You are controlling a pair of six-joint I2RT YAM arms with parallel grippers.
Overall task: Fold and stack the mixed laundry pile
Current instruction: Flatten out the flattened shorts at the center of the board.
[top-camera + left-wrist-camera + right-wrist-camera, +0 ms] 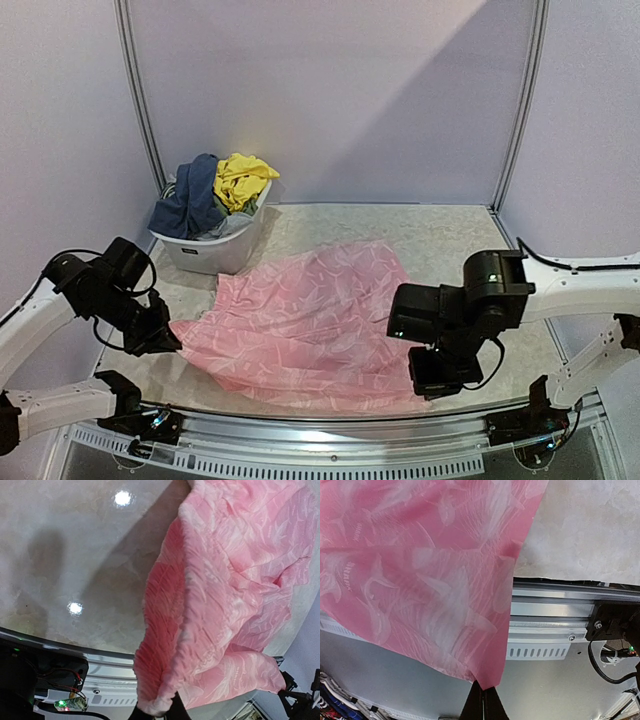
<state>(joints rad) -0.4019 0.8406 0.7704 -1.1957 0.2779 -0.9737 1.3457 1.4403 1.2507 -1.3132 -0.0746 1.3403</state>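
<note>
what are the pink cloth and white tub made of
The pink cloth looks like thin, soft fabric, maybe light cotton or synthetic: it drapes and wrinkles, with a paler print. The white tub is likely plastic: smooth, stiff, even walls.

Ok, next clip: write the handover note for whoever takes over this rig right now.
Left end effector: shut on the pink patterned garment's left corner.
Right end effector: shut on its near right corner.
Garment mostly spread on the table, unfolded.
Yellow piece and navy piece sit in the white tub.
Done: nothing folded or stacked. Left: fold pink, then the rest.
</note>
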